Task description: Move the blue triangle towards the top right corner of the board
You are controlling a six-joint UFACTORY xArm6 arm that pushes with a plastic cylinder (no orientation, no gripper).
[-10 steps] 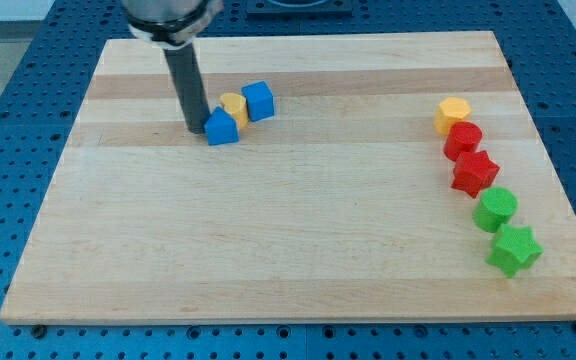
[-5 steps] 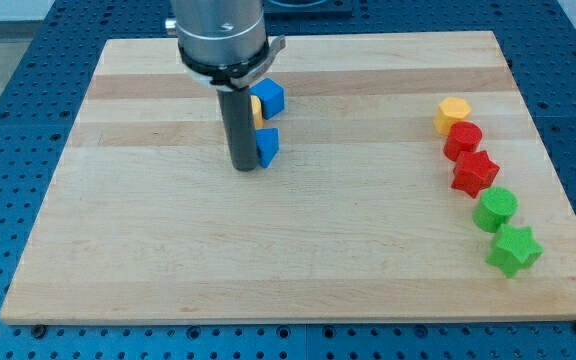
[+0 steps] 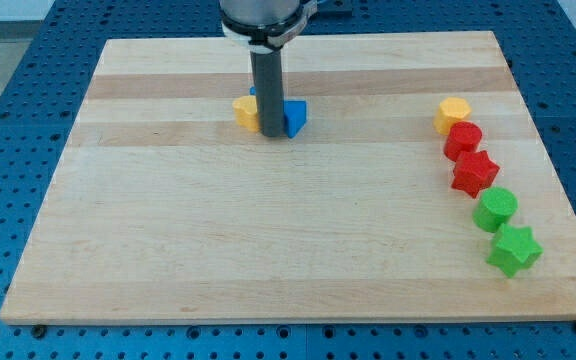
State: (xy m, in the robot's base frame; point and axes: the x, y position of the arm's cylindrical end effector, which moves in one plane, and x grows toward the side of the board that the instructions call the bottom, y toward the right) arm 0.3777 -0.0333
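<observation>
The blue triangle (image 3: 295, 118) lies on the wooden board (image 3: 288, 220), in its upper middle. My tip (image 3: 272, 135) stands against the triangle's left side, touching it. A yellow block (image 3: 246, 112) sits just left of the rod. A blue cube is mostly hidden behind the rod; only a sliver (image 3: 253, 91) shows.
Down the view's right side runs a column of blocks: a yellow hexagon (image 3: 452, 113), a red round block (image 3: 462, 139), a red star (image 3: 474, 172), a green round block (image 3: 495, 209) and a green star (image 3: 514, 249).
My tip has swept right from the board's upper left, pushing the blue triangle rightward. The triangle has left the yellow block and the blue cube. The rod now covers the cube.
</observation>
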